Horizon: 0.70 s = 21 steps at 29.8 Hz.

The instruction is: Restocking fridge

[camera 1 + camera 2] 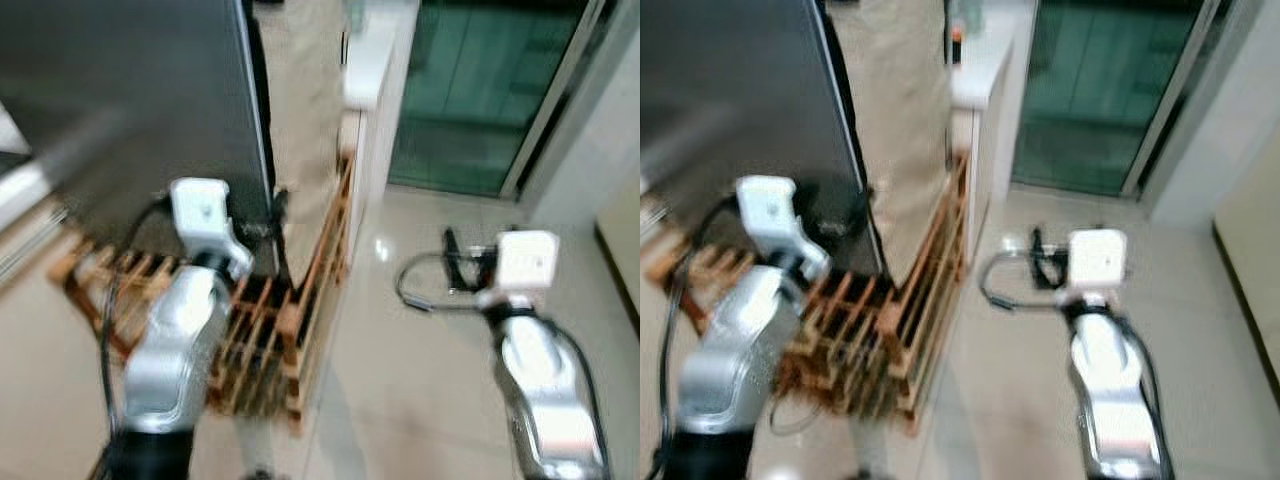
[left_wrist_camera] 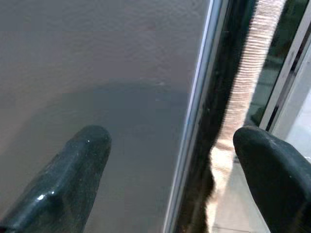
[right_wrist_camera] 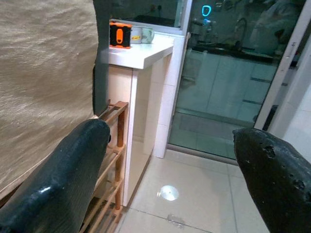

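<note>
The fridge [image 1: 130, 100] is a tall dark grey box at the left, and its door looks closed. My left gripper [image 1: 272, 218] is raised at the fridge's lower right edge. In the left wrist view its black fingers [image 2: 73, 179] stand open, one before the grey door [image 2: 97, 73] and the other past the door's silver edge. My right gripper [image 1: 456, 258] hangs over the tiled floor to the right, open and holding nothing [image 3: 165, 179].
A wooden slatted rack [image 1: 260, 330] lies on the floor under and beside the fridge. A beige panel [image 3: 43, 73] stands behind it. A white counter [image 3: 141, 51] carries an orange object [image 3: 120, 35] and mugs. A glass sliding door [image 1: 480, 90] is at the back right.
</note>
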Available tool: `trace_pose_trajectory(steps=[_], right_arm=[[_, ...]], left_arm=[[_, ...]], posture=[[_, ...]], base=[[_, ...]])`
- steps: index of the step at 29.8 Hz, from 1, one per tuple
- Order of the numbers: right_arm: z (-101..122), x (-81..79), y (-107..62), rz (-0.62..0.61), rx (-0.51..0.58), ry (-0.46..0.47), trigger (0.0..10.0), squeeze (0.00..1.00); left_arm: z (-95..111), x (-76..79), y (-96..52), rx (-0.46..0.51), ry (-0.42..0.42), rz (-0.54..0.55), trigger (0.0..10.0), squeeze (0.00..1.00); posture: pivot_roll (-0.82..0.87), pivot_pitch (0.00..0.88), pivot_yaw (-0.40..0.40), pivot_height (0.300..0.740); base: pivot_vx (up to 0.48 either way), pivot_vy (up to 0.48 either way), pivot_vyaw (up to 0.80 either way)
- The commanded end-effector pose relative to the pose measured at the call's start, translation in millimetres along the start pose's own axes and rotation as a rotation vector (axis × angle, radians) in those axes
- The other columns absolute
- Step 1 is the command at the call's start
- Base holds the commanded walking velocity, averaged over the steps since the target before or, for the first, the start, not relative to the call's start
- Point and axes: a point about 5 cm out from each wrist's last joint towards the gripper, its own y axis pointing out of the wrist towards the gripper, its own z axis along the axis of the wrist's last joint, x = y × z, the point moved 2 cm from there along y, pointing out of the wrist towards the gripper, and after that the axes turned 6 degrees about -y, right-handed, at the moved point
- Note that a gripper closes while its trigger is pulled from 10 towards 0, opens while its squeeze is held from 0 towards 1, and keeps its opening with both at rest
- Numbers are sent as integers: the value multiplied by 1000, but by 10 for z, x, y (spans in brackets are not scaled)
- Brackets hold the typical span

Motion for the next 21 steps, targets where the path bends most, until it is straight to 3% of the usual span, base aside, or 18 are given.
trace_pose_trajectory(steps=[1,5,10,15,21], right_arm=[[-39,58,-3,-16,-15,-18,10000,0],[-21,67,49,-25,-10,-25,10000,0],[35,109,112,-38,10,-13,10000,0],[17,116,115,-46,5,-11,10000,0],[18,76,96,-35,5,-10,10000,0]], left_arm=[[40,118,63,5,5,-43,10000,0],[7,159,113,-15,12,-71,10000,0],[70,257,283,-17,-14,-99,10000,0],[22,338,409,-32,10,-111,10000,0],[-9,316,513,-49,-2,-88,10000,0]], posture=[[-61,0,27,740],[-65,0,28,740],[-74,0,35,740],[-84,0,36,740],[-102,0,39,740]], base=[[0,0,0],[0,0,0],[0,0,0],[0,0,0],[0,0,0]])
